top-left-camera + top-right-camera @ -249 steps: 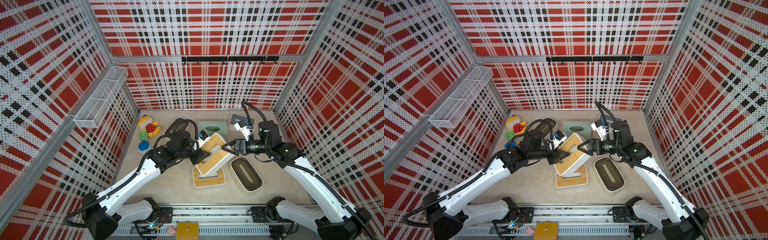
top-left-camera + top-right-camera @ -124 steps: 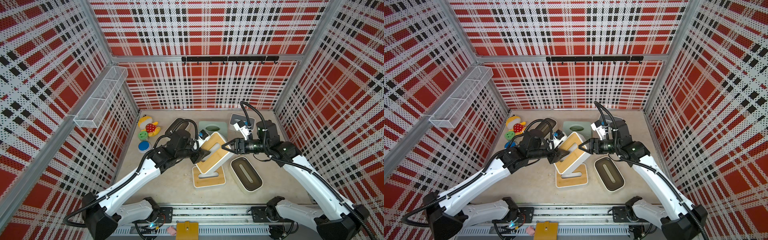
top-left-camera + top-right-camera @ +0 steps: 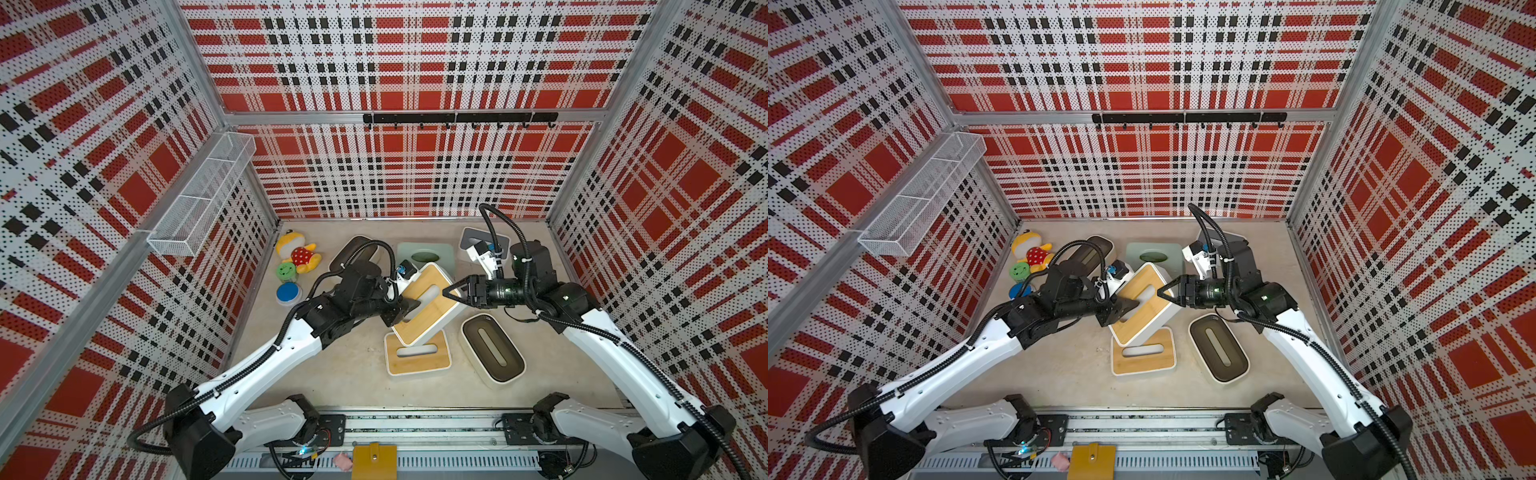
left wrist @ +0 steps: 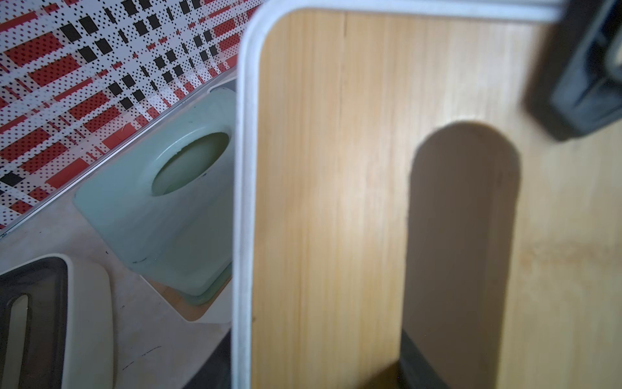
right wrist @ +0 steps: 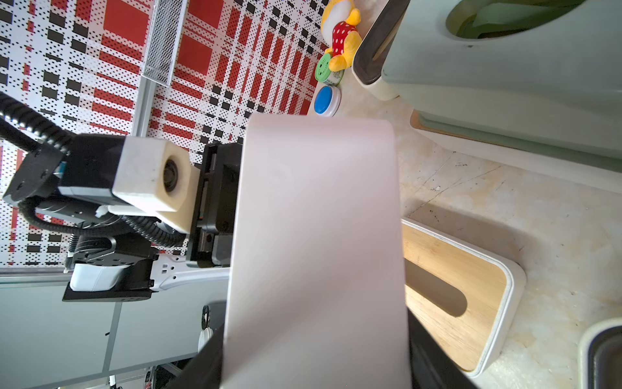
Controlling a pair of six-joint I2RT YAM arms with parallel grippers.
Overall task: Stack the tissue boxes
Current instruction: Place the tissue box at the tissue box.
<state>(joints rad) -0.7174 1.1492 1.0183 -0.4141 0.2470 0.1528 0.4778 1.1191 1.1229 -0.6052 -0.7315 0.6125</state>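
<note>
A white tissue box with a tan wood lid (image 3: 424, 303) hangs tilted, one end over a second wood-lid box (image 3: 417, 357) that lies flat on the floor. My left gripper (image 3: 403, 312) is shut on the strip of lid (image 4: 319, 168) between slot and rim, one finger inside the slot. My right gripper (image 3: 448, 293) is shut on the same box's far end, the white wall (image 5: 316, 235) filling the gap between its fingers. An olive-lid box (image 3: 492, 353) lies at the right. A mint-green box (image 3: 424, 253), a dark-lid box (image 3: 353, 253) and a grey-lid box (image 3: 473, 239) stand behind.
A yellow-red plush toy (image 3: 297, 255), a green disc (image 3: 286, 271) and a blue disc (image 3: 289, 293) lie by the left wall. A wire basket (image 3: 203, 199) hangs on that wall, and a hook rail (image 3: 457, 118) runs along the back wall.
My right gripper was already at the tilted box's far end and has closed on it. The left gripper keeps its hold and has barely moved.
</note>
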